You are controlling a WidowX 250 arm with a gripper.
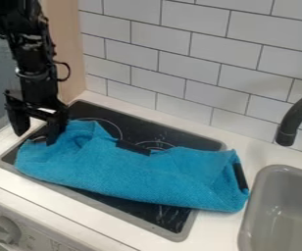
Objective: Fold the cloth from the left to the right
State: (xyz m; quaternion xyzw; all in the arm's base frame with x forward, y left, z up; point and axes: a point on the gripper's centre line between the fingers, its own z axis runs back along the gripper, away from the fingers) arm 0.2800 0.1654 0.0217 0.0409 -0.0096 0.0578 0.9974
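Camera view, and at the far left you've got the knob (7, 229) on the stove front. Just right and higher, your gripper (36, 138) hangs with its fingers wide apart, right at the left end of the blue cloth (124, 169). And that cloth runs rumpled across the black stovetop (170, 215), its right end by the grey sink (260, 179), where the dark faucet (299, 110) curves in from the right edge.

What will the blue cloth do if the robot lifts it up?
The blue cloth will probably flop and droop, since it already lies in soft folds. It's likely light, as it looks thin. It probably won't roll, because it's spread flat across the stove.
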